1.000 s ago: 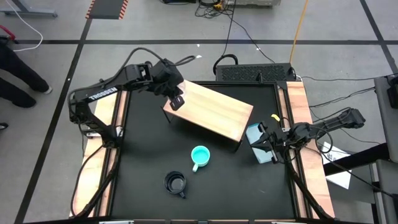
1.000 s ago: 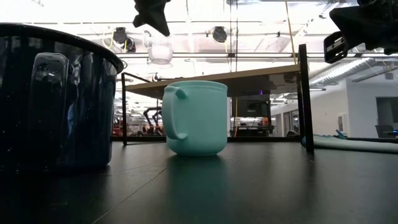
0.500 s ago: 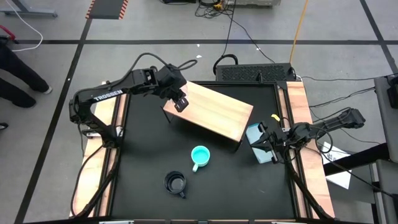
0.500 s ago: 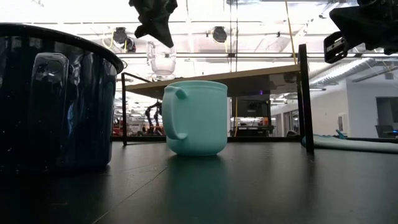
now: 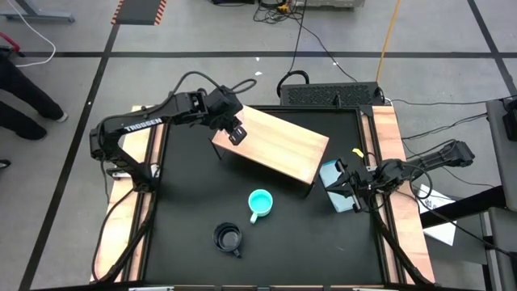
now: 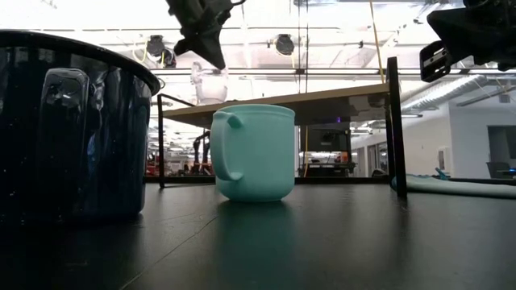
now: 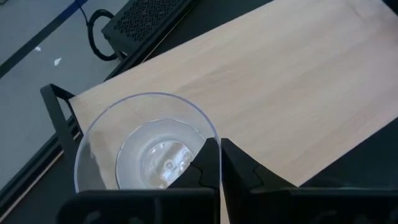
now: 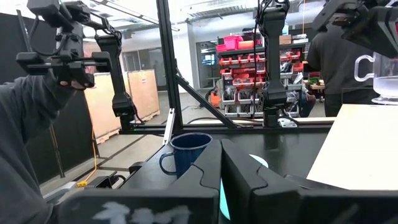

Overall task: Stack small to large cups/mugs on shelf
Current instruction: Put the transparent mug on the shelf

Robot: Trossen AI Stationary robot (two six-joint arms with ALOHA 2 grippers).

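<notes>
We see the left pincer (image 7: 220, 163) sinking a touch, clamped on the clear cup's (image 7: 147, 146) rim at the shelf (image 5: 279, 142) corner, since the smallest goes first; right pincer (image 5: 353, 185) waits shut.

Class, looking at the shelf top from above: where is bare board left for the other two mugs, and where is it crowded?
The shelf is bare from its middle to the end nearest the light-blue item. It is crowded only at the far-left corner, where the left claw, shut on the clear cup, holds it over the board.
</notes>
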